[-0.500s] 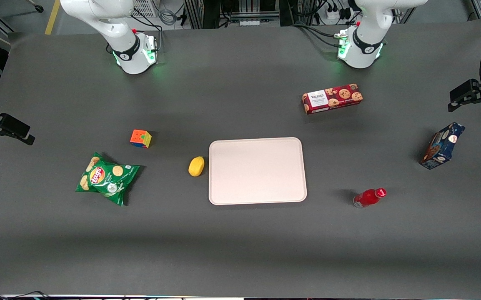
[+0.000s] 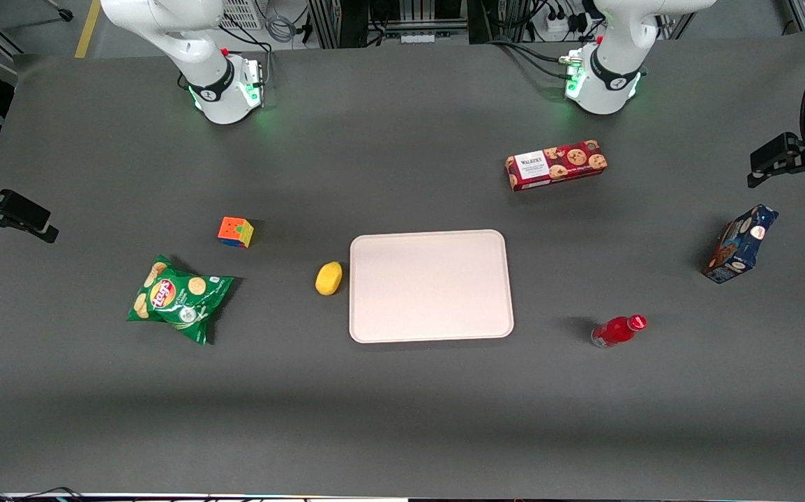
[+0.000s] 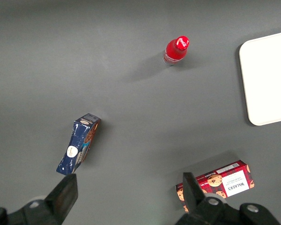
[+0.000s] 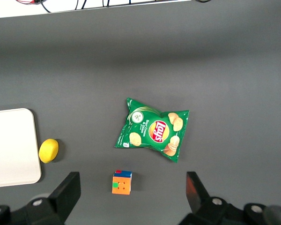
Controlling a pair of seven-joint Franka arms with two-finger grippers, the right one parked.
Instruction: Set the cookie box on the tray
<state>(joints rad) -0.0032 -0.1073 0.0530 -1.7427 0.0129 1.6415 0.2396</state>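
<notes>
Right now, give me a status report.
Gripper open, high above the table. Cookie box on the table, untouched. Tray bare; red bottle stands between them.

Readable text, by item:

- Green crinkled foil crisp bag, lying flat toward the parked arm's end of the table: red-and-yellow round "Lay's" logo, legible in the front and right wrist views. Smaller print on the bag not legible.
- Long red cardboard box with cookie pictures: white label headed "WALKERS"; lines beneath it too small to read.
- Red plastic bottle: white script on its red cap, not legible.
- Dark navy-blue cookie box: white oval logo, wording not legible.
</notes>
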